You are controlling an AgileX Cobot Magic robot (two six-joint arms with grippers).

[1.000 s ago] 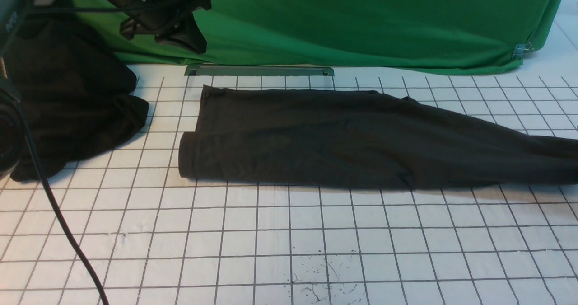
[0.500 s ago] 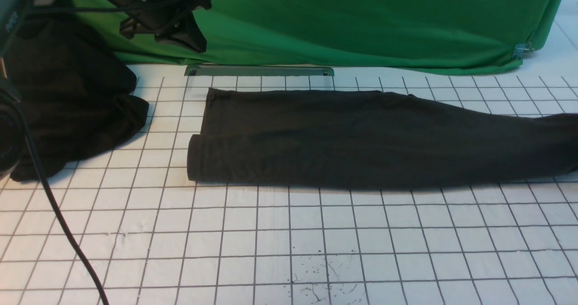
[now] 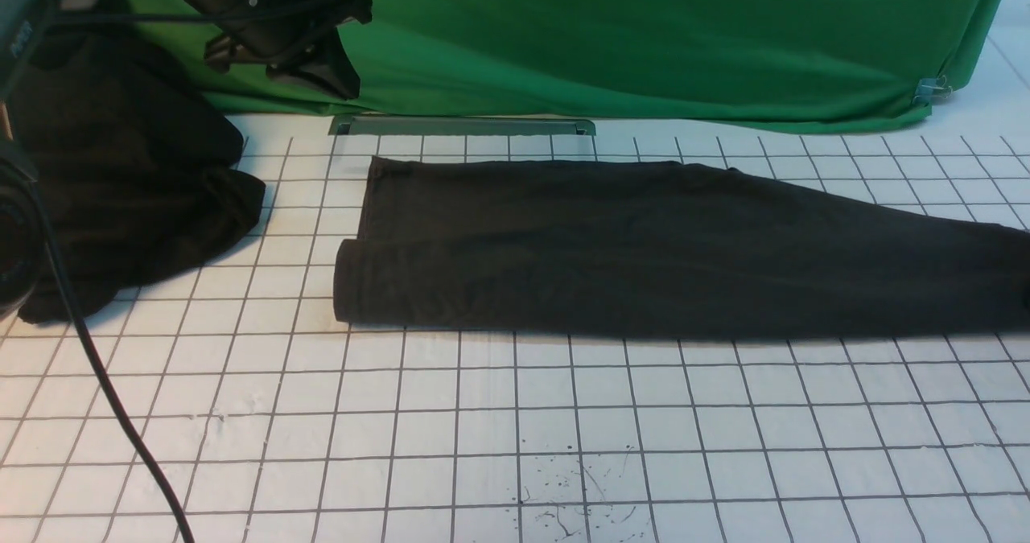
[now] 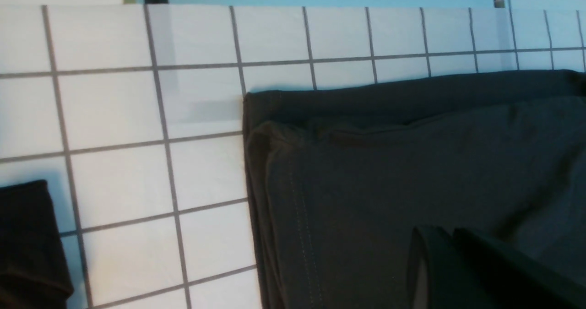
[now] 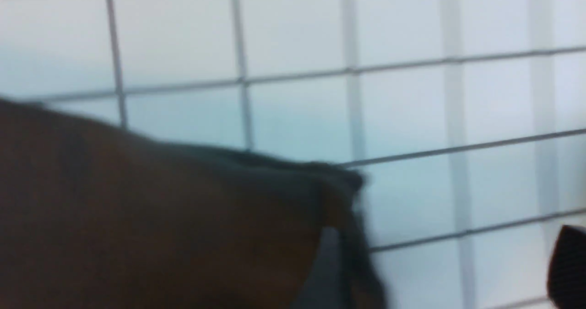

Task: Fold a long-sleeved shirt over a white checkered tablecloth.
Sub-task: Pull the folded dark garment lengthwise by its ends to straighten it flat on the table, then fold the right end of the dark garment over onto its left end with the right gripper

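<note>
I've got the long-sleeved shirt lying on the white checkered tablecloth as one long folded band. It runs from left of centre all the way off the right edge of my front view. Its left end is squared off, with the near layer rolled a little further left than the far layer. It narrows toward the right.

My left arm is up at the far left, with the left gripper hanging in the air above the cloth's far edge, apart from the shirt. On the left wrist camera I see the shirt's left end, its stitched hem lines and its stacked layers. The dark fingers sit low in that shot, over the fabric. The jaws are nearly shut.

The right wrist picture is badly blurred. The right gripper shows only a dark fingertip at one side and a grey edge against the shirt's end. It is standing wide, not gripping the fabric.

A heap of plain black cloth lies at the far left, well apart from the shirt. Green cloth hangs along the far side with a grey metal strip at its foot. Some dark specks mark the tablecloth near me.
</note>
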